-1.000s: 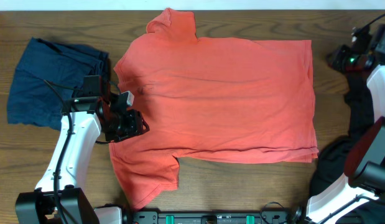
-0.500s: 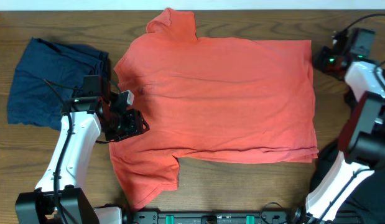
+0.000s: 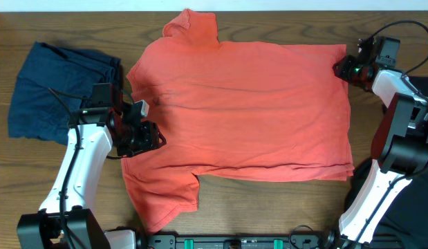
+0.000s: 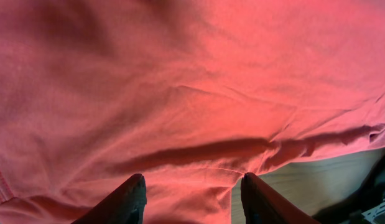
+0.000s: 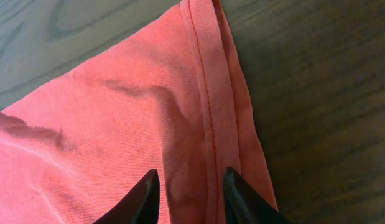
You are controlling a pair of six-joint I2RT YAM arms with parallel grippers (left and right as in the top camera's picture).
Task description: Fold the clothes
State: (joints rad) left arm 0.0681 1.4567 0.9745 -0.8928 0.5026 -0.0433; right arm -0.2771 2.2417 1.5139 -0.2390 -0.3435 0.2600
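Note:
The coral-red T-shirt point(image 3: 248, 111) lies spread flat on the wooden table point(image 3: 269, 207), collar end to the left and hem to the right. My left gripper point(image 3: 141, 135) is at the shirt's left edge, between collar and lower sleeve. In the left wrist view it point(image 4: 193, 183) stands open with wrinkled red cloth point(image 4: 192, 93) under and between its fingers. My right gripper point(image 3: 341, 68) is at the shirt's far right corner. In the right wrist view it point(image 5: 192, 177) is open, its fingers straddling the stitched hem point(image 5: 208, 106).
A navy garment point(image 3: 61, 90) lies crumpled at the far left, beside the left arm. A black garment point(image 3: 369, 183) sits at the right edge, partly behind the right arm. Bare wood point(image 5: 316, 93) lies beyond the hem corner.
The right arm has swung left from the table's right edge to the shirt's far right corner, and its jaws have opened wider. The left arm and the shirt have not moved.

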